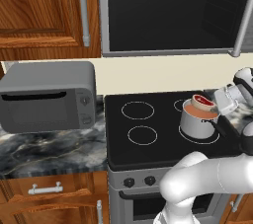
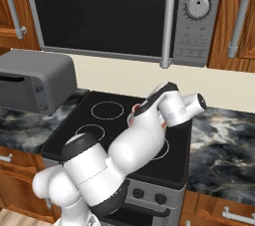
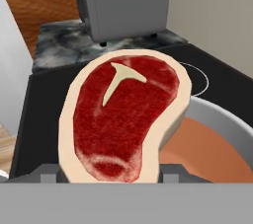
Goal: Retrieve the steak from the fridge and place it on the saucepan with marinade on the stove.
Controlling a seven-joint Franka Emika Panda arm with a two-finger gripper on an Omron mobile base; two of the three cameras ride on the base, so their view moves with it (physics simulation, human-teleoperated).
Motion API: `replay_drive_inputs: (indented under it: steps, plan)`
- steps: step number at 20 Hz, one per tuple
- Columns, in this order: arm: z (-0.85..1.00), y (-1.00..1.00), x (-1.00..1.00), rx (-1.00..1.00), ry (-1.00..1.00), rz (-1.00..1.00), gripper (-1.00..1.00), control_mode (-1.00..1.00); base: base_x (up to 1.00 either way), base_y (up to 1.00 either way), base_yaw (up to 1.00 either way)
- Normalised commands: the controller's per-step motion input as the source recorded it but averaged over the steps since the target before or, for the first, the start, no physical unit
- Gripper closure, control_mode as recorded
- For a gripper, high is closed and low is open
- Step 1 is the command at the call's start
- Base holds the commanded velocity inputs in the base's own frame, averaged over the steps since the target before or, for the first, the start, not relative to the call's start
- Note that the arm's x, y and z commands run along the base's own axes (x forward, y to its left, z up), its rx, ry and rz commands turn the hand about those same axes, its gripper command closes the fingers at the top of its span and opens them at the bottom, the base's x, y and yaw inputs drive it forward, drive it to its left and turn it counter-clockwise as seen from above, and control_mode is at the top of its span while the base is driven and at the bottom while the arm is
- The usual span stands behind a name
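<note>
The white arm reached forward with its elbow bent low and its wrist turned sideways. The gripper [image 3: 111,174] was clamped on the steak [image 3: 123,119], one grey finger [image 3: 49,172] at each side of it.

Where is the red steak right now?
The steak is in the gripper, held just above the saucepan of orange marinade, on the stove at the right of the left base view.

We see a red steak [image 3: 126,119] with a cream rim, orange marinade [image 3: 202,151], and a black-and-grey marbled bench [image 1: 44,149].
</note>
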Motion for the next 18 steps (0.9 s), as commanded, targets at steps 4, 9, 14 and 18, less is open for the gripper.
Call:
replay_drive_inputs:
  steps: [4,9,14,18]
  plan:
    - [-0.03,-0.01,0.04,0.0,0.0,0.0,1.0,-1.0,0.0,0.0,0.0]
    - [-0.07,0.0,0.08,0.0,0.0,0.0,1.0,-1.0,0.0,0.0,0.0]
    - [-0.07,0.0,0.11,0.0,0.0,0.0,1.0,-1.0,0.0,0.0,0.0]
    - [-0.08,0.0,0.13,0.0,0.0,0.0,1.0,-1.0,0.0,0.0,0.0]
